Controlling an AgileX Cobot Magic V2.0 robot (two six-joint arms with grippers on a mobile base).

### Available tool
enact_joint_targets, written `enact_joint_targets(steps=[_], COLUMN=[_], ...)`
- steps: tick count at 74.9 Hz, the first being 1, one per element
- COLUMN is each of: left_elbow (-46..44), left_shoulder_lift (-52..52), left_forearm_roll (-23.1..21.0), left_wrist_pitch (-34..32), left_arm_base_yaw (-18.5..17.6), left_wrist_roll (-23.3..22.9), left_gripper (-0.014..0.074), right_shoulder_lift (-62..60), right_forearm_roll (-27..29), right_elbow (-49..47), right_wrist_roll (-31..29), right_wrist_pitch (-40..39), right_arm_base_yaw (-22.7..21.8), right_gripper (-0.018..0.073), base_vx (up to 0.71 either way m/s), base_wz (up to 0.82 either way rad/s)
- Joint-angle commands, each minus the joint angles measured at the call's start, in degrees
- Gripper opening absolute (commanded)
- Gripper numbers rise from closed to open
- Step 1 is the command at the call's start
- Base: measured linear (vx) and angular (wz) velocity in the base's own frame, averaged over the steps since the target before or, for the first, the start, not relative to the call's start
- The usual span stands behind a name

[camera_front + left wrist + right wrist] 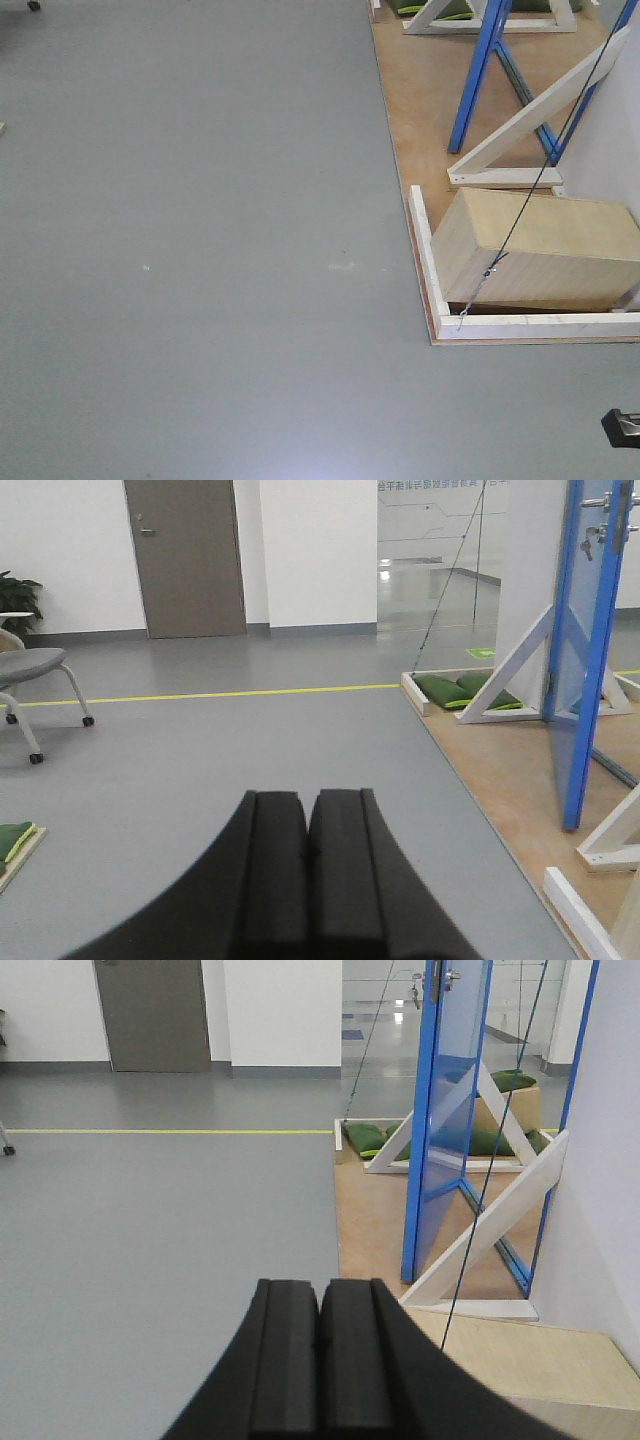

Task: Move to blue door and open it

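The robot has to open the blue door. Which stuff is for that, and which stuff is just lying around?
For the job: the blue door, its steel handle, the left hand and right hand, both shut.
Just lying about: the grey chair, green cushions, wooden box, potted plant, grey door.

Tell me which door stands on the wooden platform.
The blue door, on the right, beside the white braces. The grey door is set into the far white wall, beyond the yellow floor line.
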Motion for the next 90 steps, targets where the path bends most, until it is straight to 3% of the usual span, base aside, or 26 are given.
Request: enact_joint_targets(steps=[1, 90], left_elbow=[-2.0, -2.0], left_shoulder_lift=[-0.6, -0.6], left_forearm_roll=[-0.7, -0.7], left_wrist_pitch=[-4.8, -4.8], left_arm_base_yaw=[-0.3, -0.3], left_wrist_roll=[-0.6, -0.6], left_gripper=[0.0069, 0.0069], right_shoulder_lift=[-0.2, -0.2], right_forearm_roll=[-0.6, -0.6], right_elbow=[0.0, 0.0], right_wrist_roll=[-0.2, -0.2], right_wrist_pitch=[-4.8, -4.8], right_arm_base_yaw=[-0.4, -0.4], right_gripper=[-0.0001, -0.0001], base_vx=[0.02, 0.15], base_wz=[-0.04, -0.09])
